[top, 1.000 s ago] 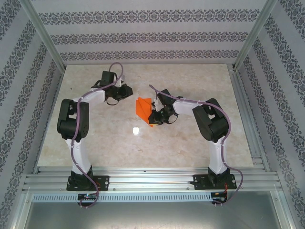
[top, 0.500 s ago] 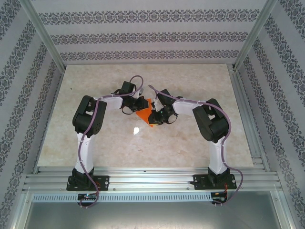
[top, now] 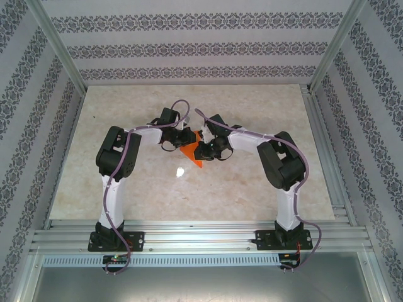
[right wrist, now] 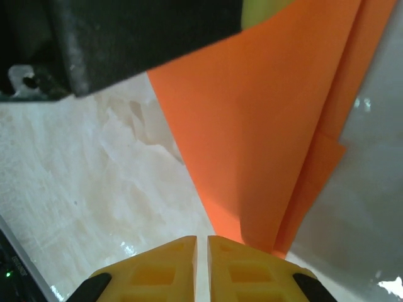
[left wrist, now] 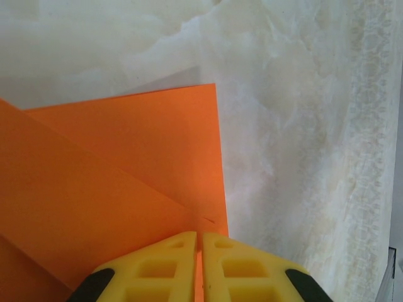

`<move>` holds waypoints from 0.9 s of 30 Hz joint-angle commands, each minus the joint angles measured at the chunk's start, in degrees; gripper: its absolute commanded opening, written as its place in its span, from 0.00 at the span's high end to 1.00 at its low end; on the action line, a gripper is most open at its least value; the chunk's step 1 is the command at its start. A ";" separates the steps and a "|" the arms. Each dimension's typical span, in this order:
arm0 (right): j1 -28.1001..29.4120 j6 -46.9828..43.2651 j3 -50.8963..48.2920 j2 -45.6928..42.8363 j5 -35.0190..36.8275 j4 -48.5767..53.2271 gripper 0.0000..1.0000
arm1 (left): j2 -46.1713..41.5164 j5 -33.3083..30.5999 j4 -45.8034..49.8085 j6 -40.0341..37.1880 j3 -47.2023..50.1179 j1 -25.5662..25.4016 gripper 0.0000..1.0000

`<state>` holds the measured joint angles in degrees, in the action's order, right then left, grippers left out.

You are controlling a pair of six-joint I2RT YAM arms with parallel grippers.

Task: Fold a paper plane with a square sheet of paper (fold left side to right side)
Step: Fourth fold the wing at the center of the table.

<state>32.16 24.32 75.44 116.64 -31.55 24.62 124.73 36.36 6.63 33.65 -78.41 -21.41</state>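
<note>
The square sheet of paper (top: 191, 153), bright orange and folded into a narrower pointed shape, lies mid-table between both grippers. In the left wrist view the paper (left wrist: 126, 170) spreads flat ahead with a diagonal crease running to the tips of my left gripper (left wrist: 199, 236). Its jaws are slightly open and rest on the sheet near its right edge. From above, the left gripper (top: 184, 139) sits at the paper's far left. My right gripper (right wrist: 201, 239) is shut beside the paper's (right wrist: 271, 126) pointed end, with bare table showing in its narrow gap. From above, the right gripper (top: 201, 150) is at the paper's right side.
The marble-patterned table (top: 252, 182) has free room on all sides of the paper. Aluminium rails (top: 201, 234) run along the near edge and patterned walls close off the other three sides. The left gripper's black body (right wrist: 126, 44) hangs close beside the right gripper.
The left arm has swung in from the left and set its slightly open gripper on the paper. The right gripper has shifted slightly up and left, and less orange shows from above.
</note>
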 commanded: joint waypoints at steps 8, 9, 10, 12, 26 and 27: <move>0.18 -3.13 0.21 3.46 2.72 1.96 0.86 | 1.82 -3.70 0.78 -1.13 2.12 -0.04 0.90; 0.26 -3.43 -0.54 3.21 2.56 2.45 0.86 | 1.82 -3.95 0.91 -1.14 2.04 -0.09 0.90; 0.42 -3.75 -1.42 2.92 2.78 3.17 0.86 | 1.92 -4.02 0.98 -1.13 2.01 -0.08 0.90; 0.65 -4.32 -2.96 2.48 2.90 4.63 0.86 | 1.98 -4.14 1.14 -1.13 1.87 -0.03 0.90; 3.17 -4.89 -15.24 -2.61 1.32 7.84 0.86 | 1.89 -5.20 2.65 -1.92 1.07 -0.04 0.91; 3.35 -4.74 -16.27 -3.13 1.25 7.72 0.86 | 1.85 -5.16 2.68 -1.92 1.07 0.03 0.91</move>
<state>33.21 20.62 64.95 112.73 -30.02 18.41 124.73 37.63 7.57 33.65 -78.37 -22.33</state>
